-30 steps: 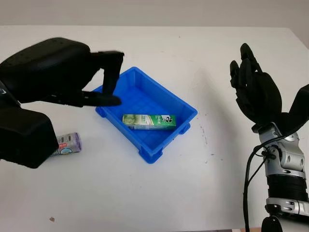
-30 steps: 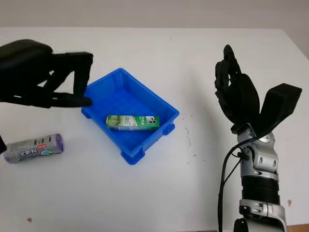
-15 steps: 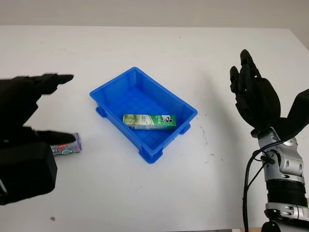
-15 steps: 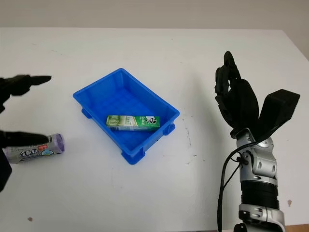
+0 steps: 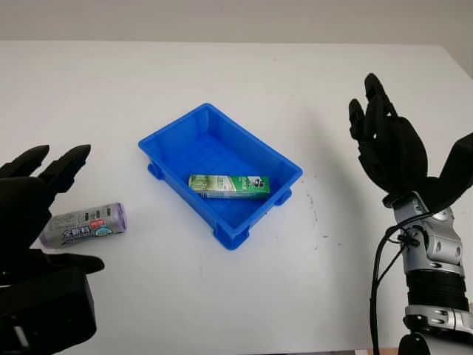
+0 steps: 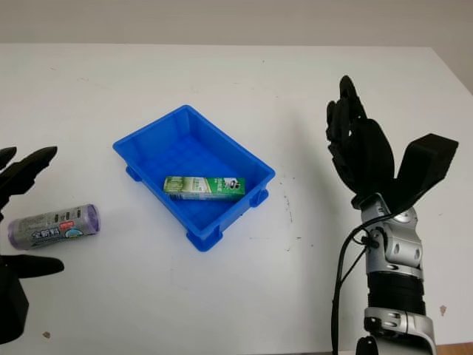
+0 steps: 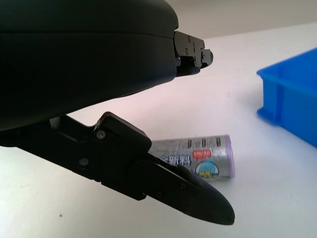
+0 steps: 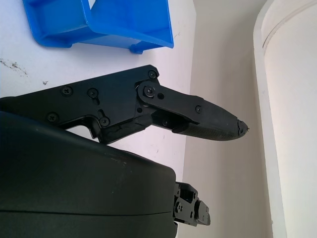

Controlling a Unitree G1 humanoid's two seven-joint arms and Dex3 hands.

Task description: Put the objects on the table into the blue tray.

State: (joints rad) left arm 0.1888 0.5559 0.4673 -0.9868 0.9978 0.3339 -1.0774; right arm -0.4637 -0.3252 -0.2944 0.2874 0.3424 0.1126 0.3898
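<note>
We see the left hand (image 5: 33,214) open beside the purple-grey roll (image 5: 83,225), holding nothing and not yet touching it; the right hand (image 5: 386,144) is raised, open, well right of the blue tray (image 5: 177,137). To grasp well, we judge the fingers should close across the roll's round sides, near mid-length, so it cannot slip or tip. The roll lies flat on the table (image 5: 222,296), left of the tray, its long axis running left–right, one flat end toward the tray. A green box (image 5: 228,185) already lies inside.
</note>
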